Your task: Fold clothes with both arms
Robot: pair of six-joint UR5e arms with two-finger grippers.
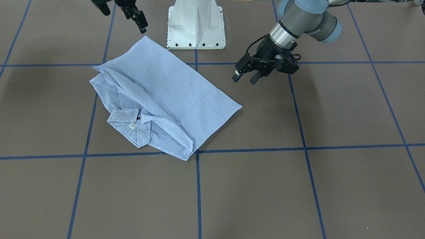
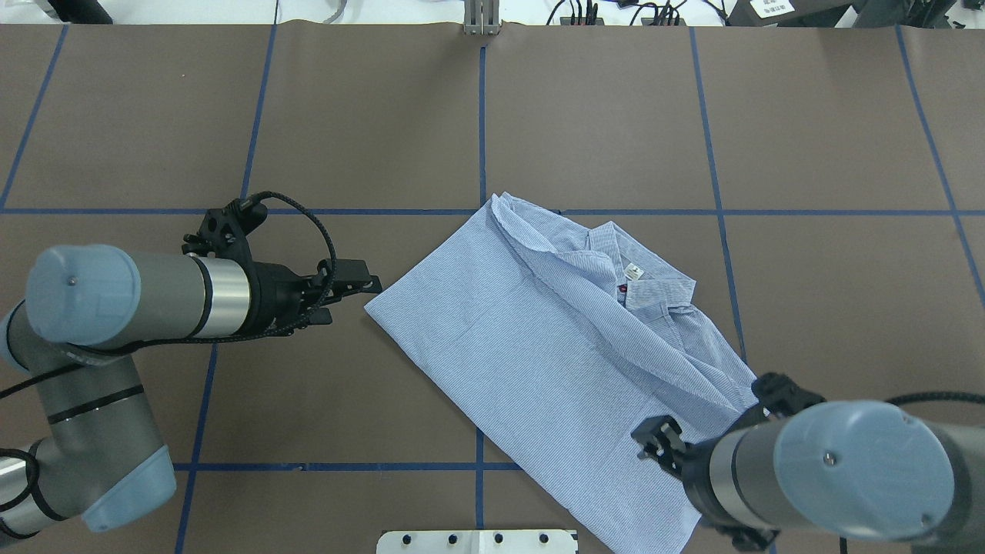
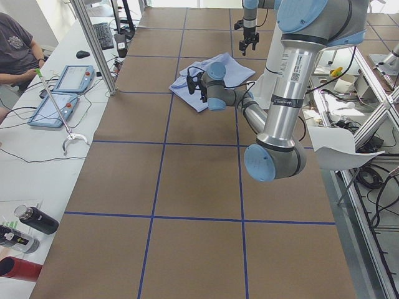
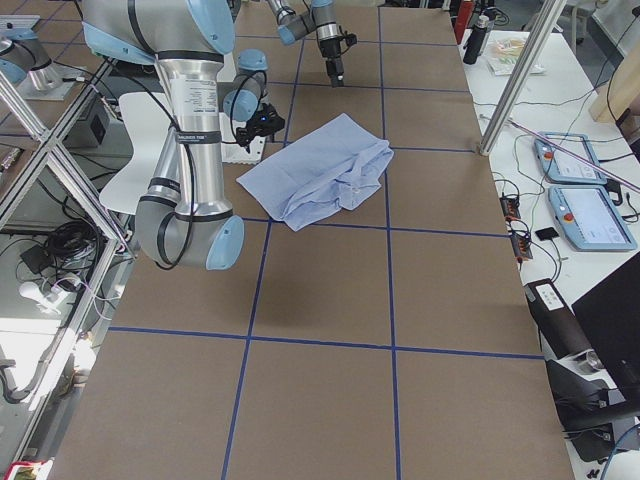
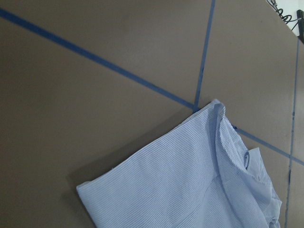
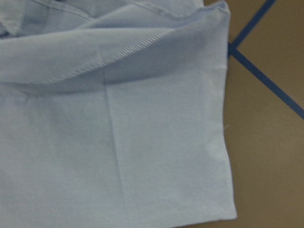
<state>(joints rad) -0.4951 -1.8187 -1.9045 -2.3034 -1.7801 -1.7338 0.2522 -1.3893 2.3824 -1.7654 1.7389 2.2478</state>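
Note:
The light blue-and-white striped shirt lies folded into a slanted rectangle on the brown table, its collar and small white neck label showing on top. My left gripper hovers just off the shirt's corner, open and holding nothing. That corner shows in the left wrist view. My right gripper hangs above the opposite end of the shirt near the robot base. Its fingers are spread open and empty. Smooth shirt fabric with one edge fills the right wrist view.
The white pedestal base stands at the table's robot side, beside the shirt. Blue tape lines grid the brown table. A seated person, tablets and bottles are at a side bench.

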